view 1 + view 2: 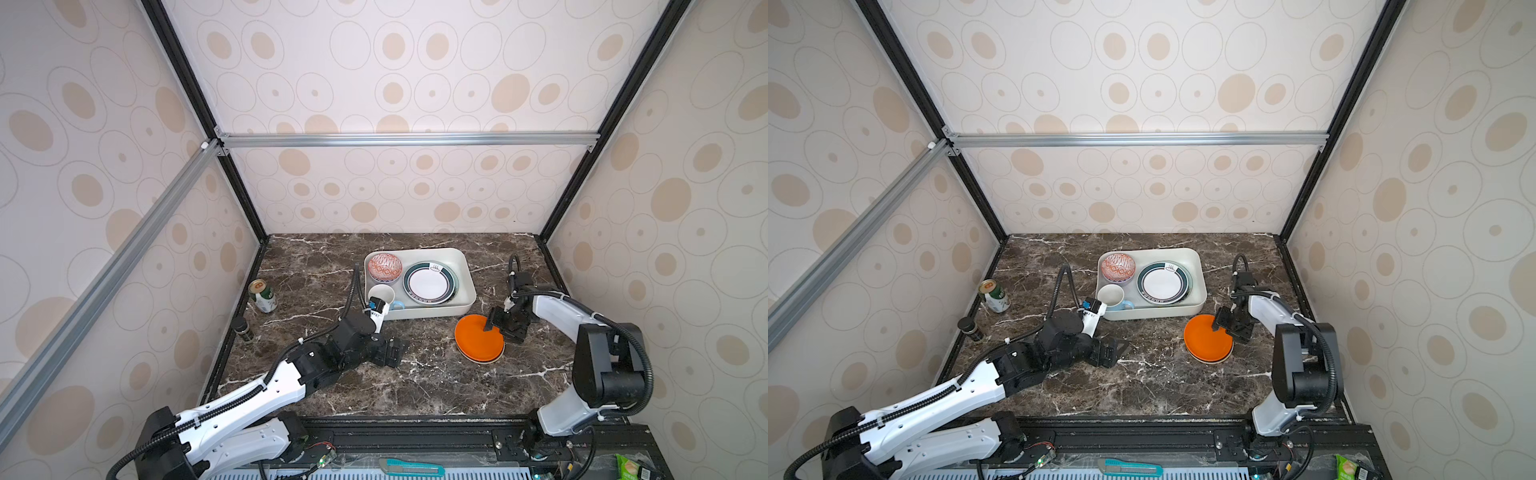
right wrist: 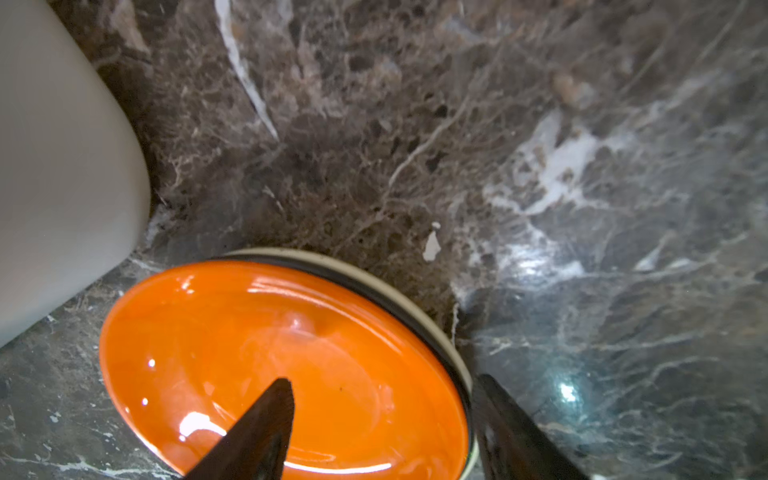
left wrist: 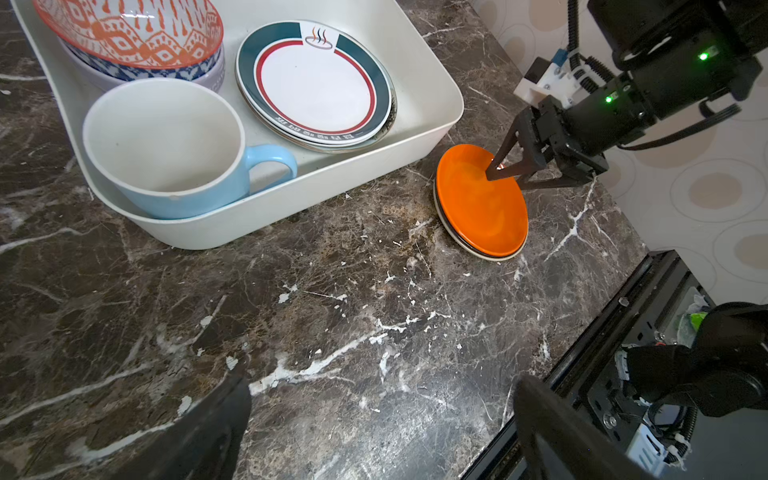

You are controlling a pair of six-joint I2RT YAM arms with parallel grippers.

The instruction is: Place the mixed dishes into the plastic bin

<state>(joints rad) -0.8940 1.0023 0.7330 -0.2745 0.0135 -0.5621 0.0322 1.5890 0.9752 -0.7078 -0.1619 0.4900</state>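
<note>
Slippage worries me: right gripper (image 2: pixel 382 380), spread astride the rim of the orange plate (image 2: pixel 249 353), could drag the lower plate (image 2: pixel 415 297) along; left gripper (image 3: pixel 380 392) hangs spread, empty.

Green drink can (image 1: pixel 263 296) standing at the left edge of the dark marble tabletop (image 1: pixel 415 382), small dark jar (image 1: pixel 243 329) a little nearer, teal utility knife (image 1: pixel 411 468) beyond the near edge, green snack packet (image 1: pixel 629 468) near right.

Top pair high, facing down; wrist views close; all share orange plate (image 1: pixel 473 344).
</note>
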